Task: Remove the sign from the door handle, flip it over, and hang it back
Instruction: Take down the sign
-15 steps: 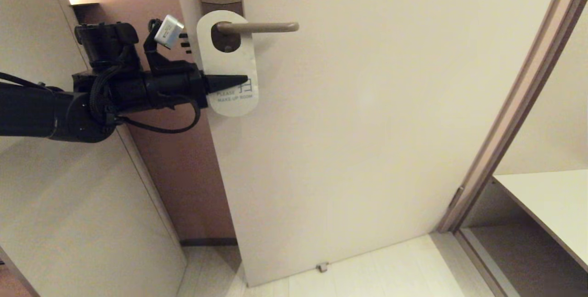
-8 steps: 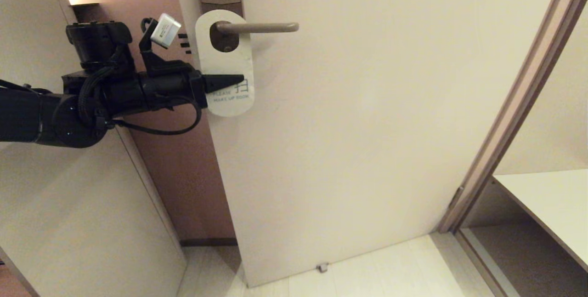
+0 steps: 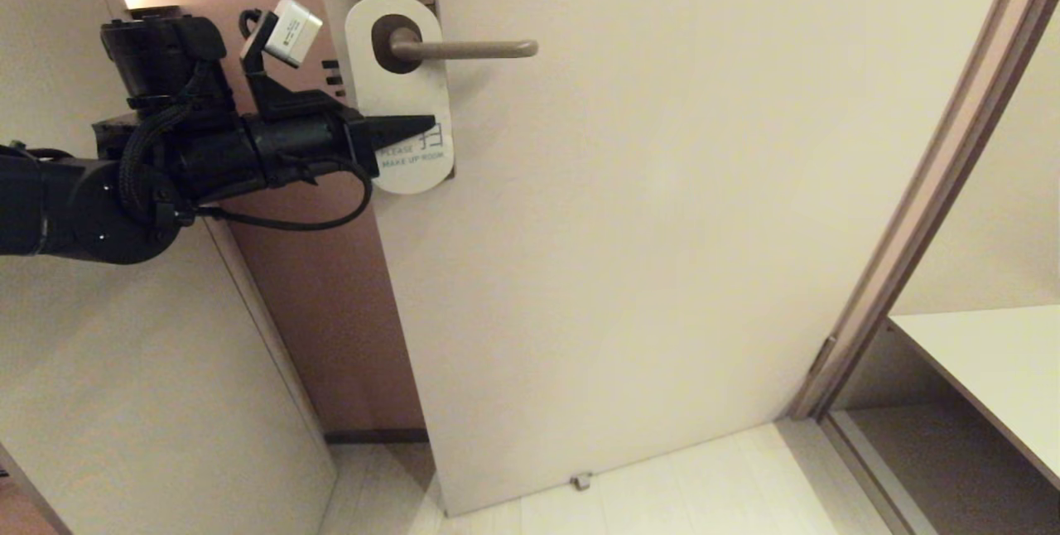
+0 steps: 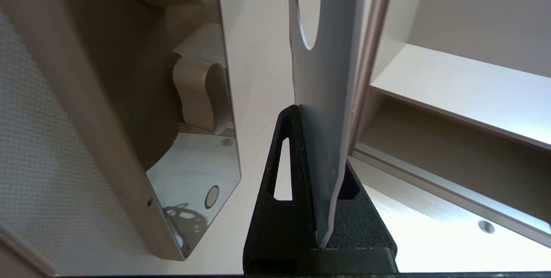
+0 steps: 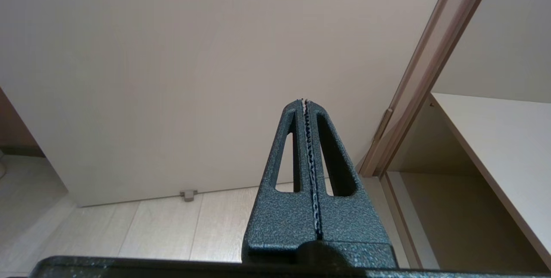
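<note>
Across the head view you have the pale door (image 3: 662, 228) filling most of the frame, with the door frame (image 3: 936, 187) slanting down on the right and a pale shelf (image 3: 985, 369) beyond it. Left of the door stands a light cabinet (image 3: 124, 369). You see the door handle (image 3: 464, 48) as a level lever near the top of the door, and the sign (image 3: 397, 96) hangs from it with the handle passing through its oval hole, white face out, reading "PLEASE MAKE UP ROOM". Your left gripper (image 3: 414, 127) reaches in level from the left and is clamped on the sign's lower part.

From the left wrist view you get what the head view hides: the sign (image 4: 323, 97) edge-on, its shaded back face showing, pinched between the 2 black fingers (image 4: 288, 174).

Only the right wrist view shows your right gripper (image 5: 306, 103): its jaws are pressed together on nothing, pointing toward the door's lower part, with a small doorstop (image 5: 188, 194) at the floor (image 5: 129, 230).
</note>
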`<state>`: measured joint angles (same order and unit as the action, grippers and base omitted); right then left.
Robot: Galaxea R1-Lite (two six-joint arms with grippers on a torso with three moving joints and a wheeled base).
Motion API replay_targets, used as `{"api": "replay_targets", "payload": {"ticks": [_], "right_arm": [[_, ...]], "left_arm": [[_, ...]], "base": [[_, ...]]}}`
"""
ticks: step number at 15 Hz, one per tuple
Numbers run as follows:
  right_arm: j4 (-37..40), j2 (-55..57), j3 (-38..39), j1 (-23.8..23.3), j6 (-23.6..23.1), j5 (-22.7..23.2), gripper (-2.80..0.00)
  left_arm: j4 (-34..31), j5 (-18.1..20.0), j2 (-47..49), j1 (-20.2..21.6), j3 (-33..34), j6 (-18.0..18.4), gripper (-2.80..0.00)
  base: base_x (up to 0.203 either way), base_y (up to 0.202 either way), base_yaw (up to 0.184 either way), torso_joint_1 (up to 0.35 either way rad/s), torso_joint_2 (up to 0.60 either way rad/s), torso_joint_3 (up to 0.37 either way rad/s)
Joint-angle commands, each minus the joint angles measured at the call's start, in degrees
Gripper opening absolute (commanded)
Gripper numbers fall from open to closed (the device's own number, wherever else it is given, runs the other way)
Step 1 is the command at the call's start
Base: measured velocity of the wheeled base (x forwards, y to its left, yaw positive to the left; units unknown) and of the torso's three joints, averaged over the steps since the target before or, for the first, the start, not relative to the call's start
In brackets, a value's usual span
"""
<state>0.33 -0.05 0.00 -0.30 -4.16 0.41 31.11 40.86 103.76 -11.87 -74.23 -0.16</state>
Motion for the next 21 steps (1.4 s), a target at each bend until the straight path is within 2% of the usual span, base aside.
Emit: {"api": "replay_targets", "payload": {"ticks": [1, 6, 10, 13, 21], "right_arm": [[0.0, 0.0, 0.0, 0.0, 0.0, 0.0, -2.8], [0.0, 0.0, 0.0, 0.0, 0.0, 0.0, -2.8], [0.0, 0.0, 0.0, 0.0, -0.1, 0.0, -2.8], [0.0, 0.0, 0.0, 0.0, -0.1, 0.0, -2.8], [0.0, 0.0, 0.0, 0.0, -0.1, 0.0, -2.8]], "left_arm": [[0.2, -0.9, -0.8, -0.9, 0.4, 0.1, -2.8], [0.2, -5.8, -2.4, -3.0, 2.8, 0.2, -2.8], [0.2, -12.9, -2.4, -5.8, 2.7, 0.3, -2.8], [0.2, -18.7, -1.8, -8.2, 2.8, 2.0, -2.8], [0.3, -27.9, 0.5, -13.9, 2.5, 3.5, -2.8]], "base": [[0.0, 0.0, 0.0, 0.0, 0.0, 0.0], [0.0, 0.0, 0.0, 0.0, 0.0, 0.0], [0.0, 0.0, 0.0, 0.0, 0.0, 0.0], [0.0, 0.0, 0.0, 0.0, 0.0, 0.0], [0.0, 0.0, 0.0, 0.0, 0.0, 0.0]]}}
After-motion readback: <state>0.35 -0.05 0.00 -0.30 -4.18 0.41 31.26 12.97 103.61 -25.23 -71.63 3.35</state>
